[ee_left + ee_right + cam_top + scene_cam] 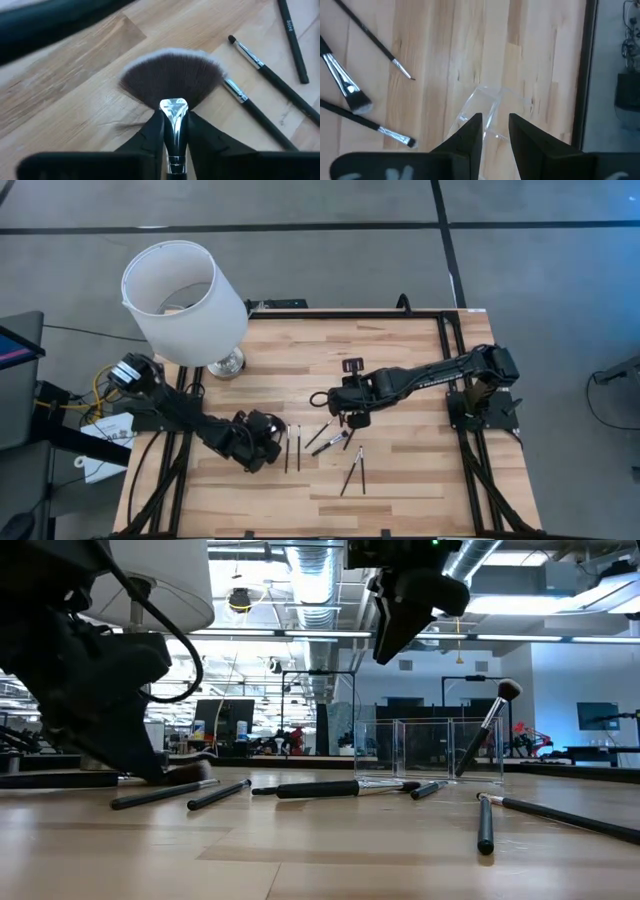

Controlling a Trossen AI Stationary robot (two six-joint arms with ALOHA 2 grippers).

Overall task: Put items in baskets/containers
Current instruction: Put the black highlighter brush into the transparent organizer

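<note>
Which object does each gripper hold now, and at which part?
The left gripper grips the fan brush by its silver ferrule, just below the bristles. The right gripper holds nothing, hanging above the clear tray.

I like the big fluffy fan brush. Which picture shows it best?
The left wrist view: the fan brush fills it, handle between the left gripper fingers. The low view shows its dark handle and brown bristles under that arm; the high and right wrist views don't show it.
</note>
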